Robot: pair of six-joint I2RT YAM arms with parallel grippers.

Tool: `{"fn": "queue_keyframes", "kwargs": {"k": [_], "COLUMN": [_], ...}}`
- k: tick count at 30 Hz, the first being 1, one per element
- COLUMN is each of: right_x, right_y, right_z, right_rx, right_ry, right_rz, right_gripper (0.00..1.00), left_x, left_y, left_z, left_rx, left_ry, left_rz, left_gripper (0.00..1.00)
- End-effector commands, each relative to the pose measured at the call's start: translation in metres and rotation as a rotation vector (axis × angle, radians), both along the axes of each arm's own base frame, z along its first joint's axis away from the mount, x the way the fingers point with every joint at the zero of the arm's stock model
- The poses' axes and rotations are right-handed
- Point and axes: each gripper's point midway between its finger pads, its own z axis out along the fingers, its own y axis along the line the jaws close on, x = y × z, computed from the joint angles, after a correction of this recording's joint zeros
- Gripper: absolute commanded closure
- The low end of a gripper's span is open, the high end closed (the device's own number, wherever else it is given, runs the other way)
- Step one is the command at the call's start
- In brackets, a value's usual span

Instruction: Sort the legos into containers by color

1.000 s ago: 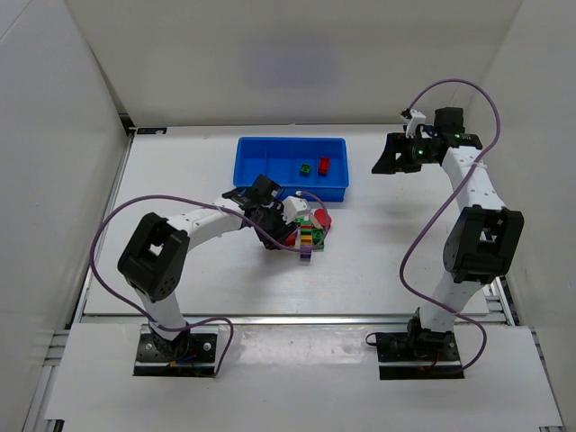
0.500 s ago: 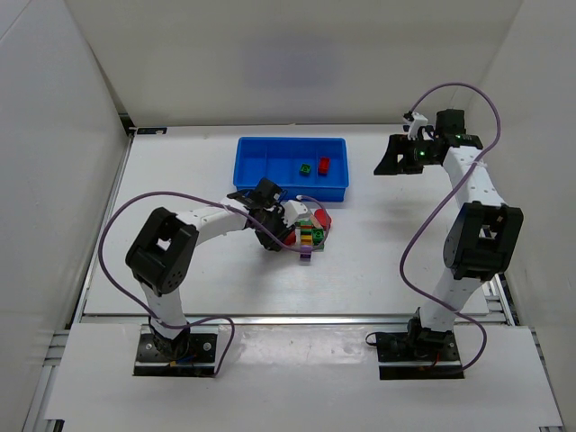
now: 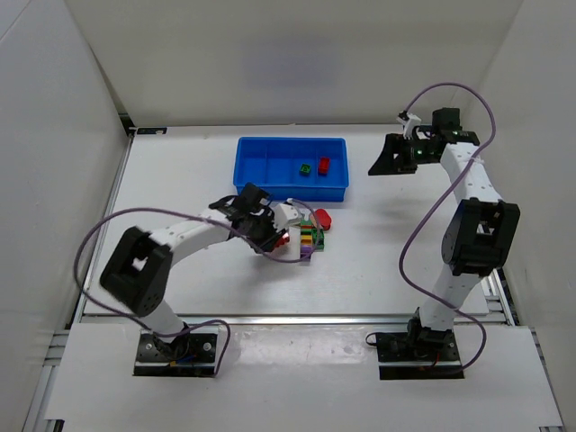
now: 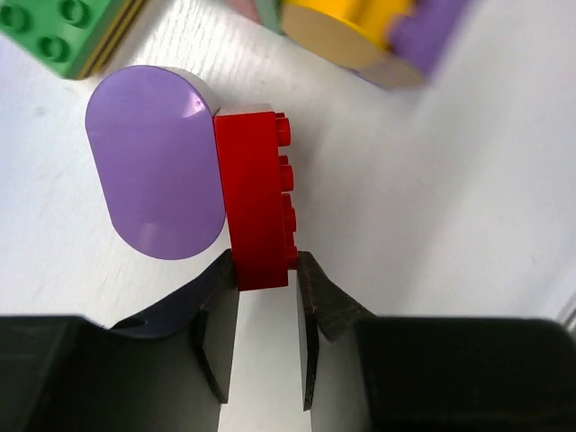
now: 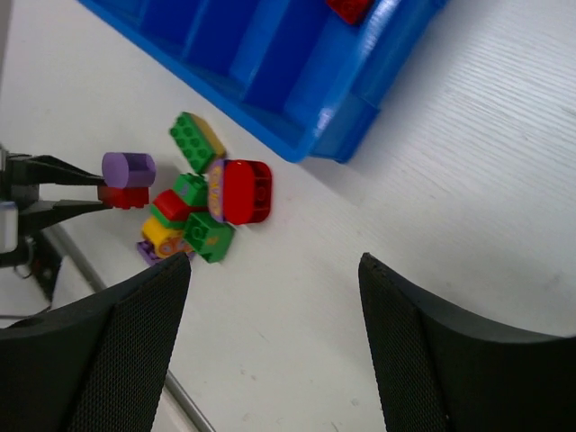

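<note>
The left tool (image 4: 264,270) is clenched across the narrow lower end of a red brick (image 4: 256,193) at the centre of the left wrist view, with a purple rounded piece (image 4: 155,162) touching its left face (joined or not cannot be told). The other legos (image 3: 311,236) lie clustered on the worktop (image 3: 387,243) just below the blue tray (image 3: 261,171) at top-view centre. Its right end already holds a green block (image 3: 306,168) and a red block (image 3: 324,165), so the gripped brick probably belongs beside the latter. The right tool (image 5: 274,261) is released and empty at the upper right of the top view, still moving; no brand, label or writing is legible.
</note>
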Motion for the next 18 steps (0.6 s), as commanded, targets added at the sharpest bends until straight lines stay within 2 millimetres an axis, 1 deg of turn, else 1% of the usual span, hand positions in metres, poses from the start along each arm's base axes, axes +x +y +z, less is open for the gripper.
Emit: {"fn": "queue_keyframes", "kwargs": {"k": [1,2,3,4,5,6,7,8,9,10,11,13,14,17,18], "right_x": [-0.010,-0.008,-0.013,-0.014,-0.020,-0.024,-0.028,-0.036,-0.041,-0.046,-0.053,-0.061,-0.070,-0.081,-0.089], "right_y": [0.040,0.044,0.060,0.065,0.079,0.087,0.095,0.109,0.118,0.125,0.136,0.147,0.160,0.174,0.182], "right_z": [0.025,0.020,0.021,0.028,0.027,0.023,0.029,0.029,0.027,0.031,0.032,0.036,0.037,0.044,0.045], "right_rx": [0.126,0.137,0.147,0.155,0.153,0.148,0.154,0.156,0.175,0.190,0.197,0.210,0.203,0.218,0.227], "right_ry": [0.025,0.052,0.064,0.063,0.077,0.089,0.097,0.111,0.139,0.150,0.159,0.163,0.164,0.173,0.185], "right_rz": [0.146,0.154,0.196,0.215,0.251,0.281,0.307,0.345,0.370,0.387,0.413,0.443,0.477,0.513,0.536], "right_gripper": [0.21,0.21,0.21,0.22,0.22,0.21,0.21,0.21,0.21,0.21,0.21,0.20,0.20,0.19,0.19], "left_x": [-0.003,-0.011,-0.014,-0.020,-0.024,-0.030,-0.032,-0.032,-0.037,-0.038,-0.039,-0.039,-0.039,-0.033,-0.033], "left_y": [-0.002,0.001,0.002,0.004,0.006,0.006,0.006,0.007,0.006,0.006,0.006,0.005,0.005,0.005,0.005], "left_z": [0.064,0.076,0.082,0.085,0.088,0.098,0.102,0.107,0.113,0.117,0.117,0.119,0.120,0.120,0.119], "left_rx": [-0.143,-0.179,-0.193,-0.203,-0.202,-0.218,-0.228,-0.229,-0.243,-0.242,-0.232,-0.216,-0.211,-0.196,-0.191], "left_ry": [-0.221,-0.303,-0.342,-0.361,-0.395,-0.420,-0.433,-0.451,-0.472,-0.495,-0.520,-0.562,-0.573,-0.590,-0.596], "left_rz": [-0.140,-0.201,-0.229,-0.254,-0.294,-0.319,-0.328,-0.337,-0.364,-0.379,-0.403,-0.422,-0.428,-0.425,-0.431], "left_gripper": [0.89,0.90,0.90,0.90,0.90,0.90,0.90,0.90,0.90,0.90,0.89,0.90,0.89,0.89,0.89]}}
